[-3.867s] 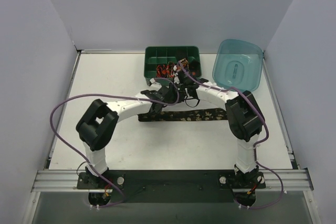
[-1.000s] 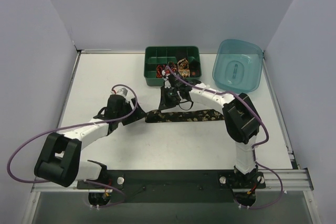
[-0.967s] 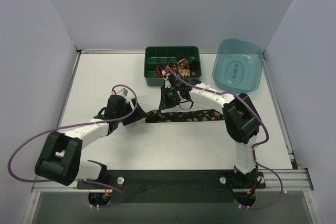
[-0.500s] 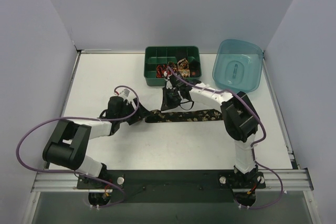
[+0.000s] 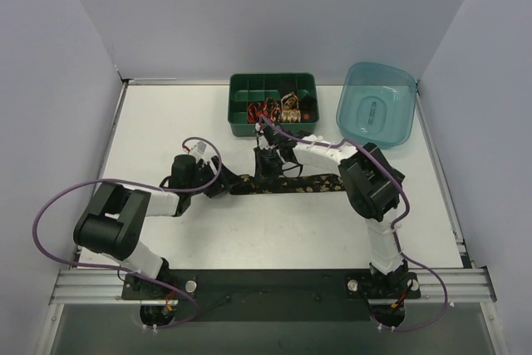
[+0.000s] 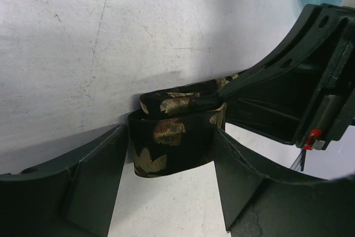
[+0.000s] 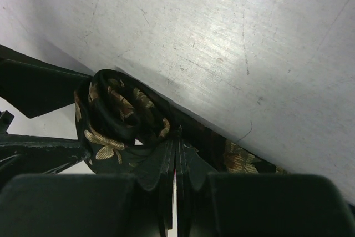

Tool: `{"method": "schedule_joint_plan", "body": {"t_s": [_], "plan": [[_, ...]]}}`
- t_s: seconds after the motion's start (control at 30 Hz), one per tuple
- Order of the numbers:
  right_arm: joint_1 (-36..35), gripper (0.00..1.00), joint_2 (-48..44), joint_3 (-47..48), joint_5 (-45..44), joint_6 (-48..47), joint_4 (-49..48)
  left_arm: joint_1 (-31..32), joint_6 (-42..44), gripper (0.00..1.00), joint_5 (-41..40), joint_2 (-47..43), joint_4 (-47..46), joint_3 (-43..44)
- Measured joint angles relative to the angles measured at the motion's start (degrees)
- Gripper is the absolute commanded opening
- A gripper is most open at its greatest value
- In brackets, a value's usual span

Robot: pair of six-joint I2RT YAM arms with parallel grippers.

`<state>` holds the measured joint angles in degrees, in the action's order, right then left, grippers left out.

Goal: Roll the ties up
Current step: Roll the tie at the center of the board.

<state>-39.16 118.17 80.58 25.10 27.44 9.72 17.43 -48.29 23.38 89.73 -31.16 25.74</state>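
- Tie [image 5: 312, 185]: a black strip with gold motifs, lying flat left to right across the middle of the bench [image 5: 166, 122]. Its left end is wound into a small roll [image 6: 172, 137].
- Left hand [image 5: 223, 184]: low at the left end of the strip. Its fingers [image 6: 94, 181] stand wide apart astride the roll. Each inner face is against one edge of the cloth, so it grips the tie across its width.
- Right hand [image 5: 268, 174]: reaches down from the far side onto the same roll, just right of the left hand. Its jaws are fully closed, with the tips against the coil's side [image 7: 119, 117]. Whether any cloth is caught between them cannot be told.
- Rolled ties [image 5: 278, 110]: small coils with red and gold motifs, sitting in the near compartments of the tray.
- Tray [image 5: 249, 81]: dark green, divided into compartments, at the far centre of the bench.
- Tub [image 5: 376, 106]: translucent teal, at the far right, just beside the tray.
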Motion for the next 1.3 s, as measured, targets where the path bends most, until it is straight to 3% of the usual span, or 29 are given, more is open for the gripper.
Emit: {"method": "schedule_joint_plan", "body": {"t_s": [1.3], "plan": [[-2.3,0.0,7.3,7.0,6.5,2.9,-1.9,-0.4,-1.1,0.66,0.8,1.4,-6.4,-2.5]]}}
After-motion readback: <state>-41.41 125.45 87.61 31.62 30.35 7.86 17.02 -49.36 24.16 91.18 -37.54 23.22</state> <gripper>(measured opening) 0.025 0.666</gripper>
